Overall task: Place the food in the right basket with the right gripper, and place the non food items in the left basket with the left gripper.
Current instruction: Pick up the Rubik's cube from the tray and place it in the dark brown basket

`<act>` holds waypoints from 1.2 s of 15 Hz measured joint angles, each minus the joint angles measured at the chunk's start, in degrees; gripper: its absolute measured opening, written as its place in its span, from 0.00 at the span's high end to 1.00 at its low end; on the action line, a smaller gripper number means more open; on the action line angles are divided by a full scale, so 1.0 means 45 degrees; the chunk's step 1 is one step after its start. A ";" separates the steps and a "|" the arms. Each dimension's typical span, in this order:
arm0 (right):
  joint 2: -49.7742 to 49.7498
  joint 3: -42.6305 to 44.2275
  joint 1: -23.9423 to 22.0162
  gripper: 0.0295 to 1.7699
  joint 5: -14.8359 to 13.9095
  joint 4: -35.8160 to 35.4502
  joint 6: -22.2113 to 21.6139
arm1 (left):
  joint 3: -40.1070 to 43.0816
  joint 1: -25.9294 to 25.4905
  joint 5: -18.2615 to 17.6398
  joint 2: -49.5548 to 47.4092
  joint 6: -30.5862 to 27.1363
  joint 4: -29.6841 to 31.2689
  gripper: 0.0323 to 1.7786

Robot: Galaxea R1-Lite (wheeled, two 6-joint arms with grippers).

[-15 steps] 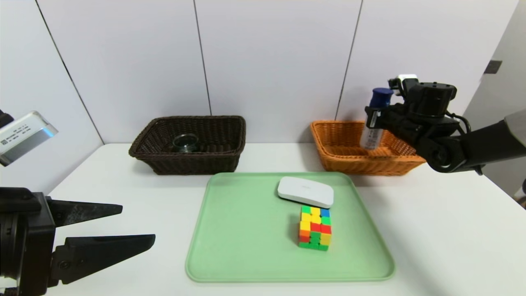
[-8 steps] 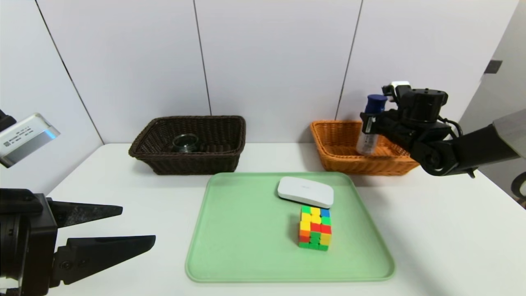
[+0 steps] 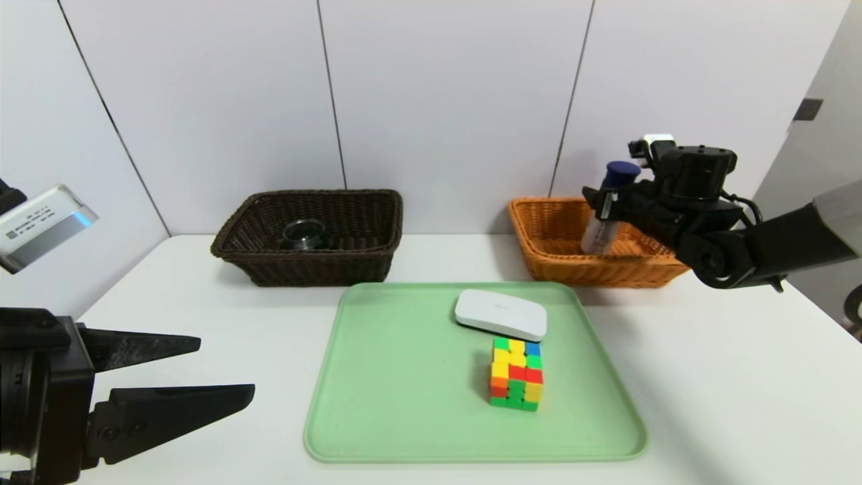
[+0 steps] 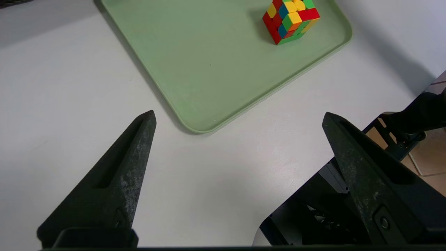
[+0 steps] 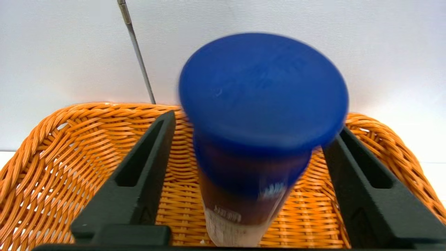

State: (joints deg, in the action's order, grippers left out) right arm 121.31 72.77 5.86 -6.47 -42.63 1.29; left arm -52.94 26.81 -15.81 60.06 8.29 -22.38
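A blue-capped bottle [image 3: 604, 215] leans tilted inside the orange right basket [image 3: 559, 269]. My right gripper [image 3: 596, 202] is open around it, and in the right wrist view the bottle [image 5: 261, 104] shows a gap to each finger of that gripper [image 5: 254, 122] above the wicker [image 5: 52, 146]. A white flat device [image 3: 500, 314] and a colourful puzzle cube [image 3: 516, 374] lie on the green tray [image 3: 404, 431]. My left gripper [image 3: 227, 366] hangs open and empty at the near left; its wrist view shows the gripper [image 4: 238, 114], the tray corner [image 4: 209, 69] and the cube [image 4: 290, 21].
The dark brown left basket [image 3: 323, 269] stands at the back left with a glass jar [image 3: 303, 234] inside. White table surrounds the tray, and a wall stands close behind both baskets. The table's near edge shows in the left wrist view.
The right gripper lowered the bottle into the orange basket, then opened; the bottle now leans slightly to the side. The left arm has not moved.
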 joint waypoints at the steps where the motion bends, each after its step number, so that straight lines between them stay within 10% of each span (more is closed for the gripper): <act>1: -0.0195 -0.0106 0.0000 0.19 0.0111 0.0165 -0.0005 | -0.0008 0.0000 0.0016 -0.0003 -0.0005 0.0003 0.05; 18: -0.8295 -0.0219 -0.0146 0.05 0.1969 1.0844 -0.0125 | -0.0106 -0.0011 0.0894 0.0011 0.0005 0.0756 0.05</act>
State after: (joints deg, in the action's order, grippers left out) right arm 83.98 71.78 5.21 2.39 6.17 0.73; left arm -53.42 26.76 -11.79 60.11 8.31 -18.98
